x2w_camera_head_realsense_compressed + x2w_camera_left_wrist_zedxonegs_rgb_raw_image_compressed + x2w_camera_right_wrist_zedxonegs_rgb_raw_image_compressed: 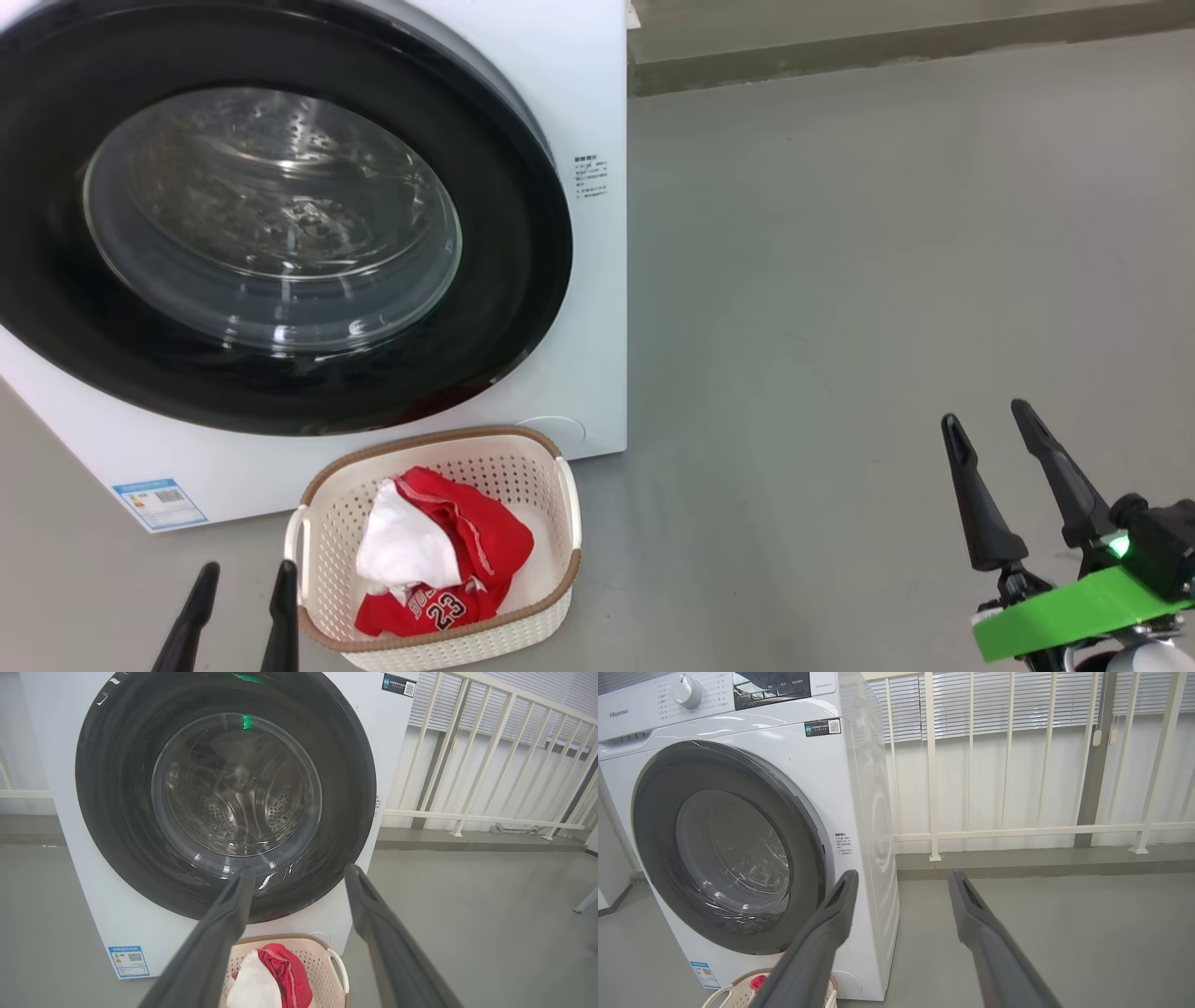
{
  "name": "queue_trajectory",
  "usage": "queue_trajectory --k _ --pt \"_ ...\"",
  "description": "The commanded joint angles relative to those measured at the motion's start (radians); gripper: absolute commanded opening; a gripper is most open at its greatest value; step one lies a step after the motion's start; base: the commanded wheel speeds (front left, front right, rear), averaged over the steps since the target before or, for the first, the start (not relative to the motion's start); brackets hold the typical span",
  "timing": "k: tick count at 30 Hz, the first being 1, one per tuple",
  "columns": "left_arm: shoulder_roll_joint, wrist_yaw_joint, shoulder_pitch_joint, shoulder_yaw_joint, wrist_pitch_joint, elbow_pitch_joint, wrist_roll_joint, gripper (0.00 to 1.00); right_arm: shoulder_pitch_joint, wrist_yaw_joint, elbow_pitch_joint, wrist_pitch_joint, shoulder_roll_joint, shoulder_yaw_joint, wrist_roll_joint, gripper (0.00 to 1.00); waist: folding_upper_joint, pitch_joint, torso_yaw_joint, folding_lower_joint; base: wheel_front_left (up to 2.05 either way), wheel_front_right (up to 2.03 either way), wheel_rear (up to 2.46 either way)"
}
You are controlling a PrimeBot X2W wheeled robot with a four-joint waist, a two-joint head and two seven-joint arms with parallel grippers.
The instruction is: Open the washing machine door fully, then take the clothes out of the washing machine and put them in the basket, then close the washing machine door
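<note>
Door looks shut and the load is out; my fingers stand wide open and hold nothing.

The washing machine door lies ahead of and above my left fingers, and its black rim seems flush with the front of the washing machine. The clothes are heaped in the basket, which sits just beside those fingers on their inner side. My right fingers hang well apart from all of this, over bare floor. I judge the only step left is to confirm the latch. If the rim shows any gap, I should press the flat of one left finger on the rim's free edge, never on the glass. I should also lift over the basket so I don't nudge it.
</note>
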Motion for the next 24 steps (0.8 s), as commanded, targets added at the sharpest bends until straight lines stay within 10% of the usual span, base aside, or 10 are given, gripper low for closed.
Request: queue_trajectory --k 1,14,15,24 --pt "0.012 -0.005 -0.017 0.037 -0.008 -0.019 -0.002 1.0 -0.008 -0.001 -0.029 -0.006 -0.014 0.011 -0.009 1.0 0.0 -0.003 0.002 0.0 0.0 0.0 0.0" --pt "0.015 -0.005 -0.003 0.028 -0.008 -0.003 -0.002 1.0 0.021 -0.001 -0.034 -0.006 -0.017 0.009 -0.018 1.0 0.0 -0.018 0.016 0.0 0.0 0.0 0.0" --pt "0.002 0.0 0.008 -0.008 0.0 0.017 -0.003 0.0 0.027 0.0 -0.007 0.0 0.003 -0.007 -0.007 0.0 0.0 -0.018 0.016 0.0 0.0 0.0 0.0" --pt "-0.033 0.001 0.007 -0.017 0.019 0.087 -0.042 0.0 0.05 0.0 0.061 0.011 0.04 0.004 0.031 0.0 0.0 -0.017 0.018 0.0006 0.0 0.0 0.0"
